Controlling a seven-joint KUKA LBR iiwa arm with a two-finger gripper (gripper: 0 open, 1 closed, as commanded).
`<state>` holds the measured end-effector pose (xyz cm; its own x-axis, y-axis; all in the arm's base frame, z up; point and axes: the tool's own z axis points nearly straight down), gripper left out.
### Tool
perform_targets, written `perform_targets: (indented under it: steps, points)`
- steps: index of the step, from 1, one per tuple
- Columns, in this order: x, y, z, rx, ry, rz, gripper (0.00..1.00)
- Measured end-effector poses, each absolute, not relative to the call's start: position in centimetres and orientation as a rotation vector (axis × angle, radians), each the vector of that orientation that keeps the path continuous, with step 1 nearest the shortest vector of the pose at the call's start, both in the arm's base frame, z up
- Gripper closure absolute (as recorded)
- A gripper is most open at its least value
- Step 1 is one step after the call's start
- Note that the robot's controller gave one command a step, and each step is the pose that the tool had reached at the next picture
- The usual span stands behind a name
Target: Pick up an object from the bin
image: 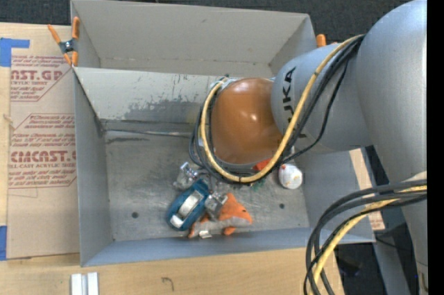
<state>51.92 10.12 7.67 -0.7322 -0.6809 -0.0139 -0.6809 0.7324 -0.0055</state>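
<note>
My gripper (193,176) reaches down from under the arm's orange dome into the front middle of the bin. Directly below and touching it in the view lies a blue and silver tape-measure-like thing (186,207), tilted with its silver end toward the front left. Just right of that sits an orange piece (236,212), with small tan and silver bits (199,232) by the front wall. A white ball-like thing (290,177) rests further right, close under the arm.
The arm and its orange dome with looping cables cover the bin's right and middle. The bin floor to the left and the sloped back wall are bare metal. The front wall stands close in front of the small heap.
</note>
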Motion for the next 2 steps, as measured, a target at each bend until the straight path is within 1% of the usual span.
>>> perform_targets:
  steps: [2]
  points:
    - [51.67, 10.11, 8.74, -1.151, 2.92, 0.002, 1.0]
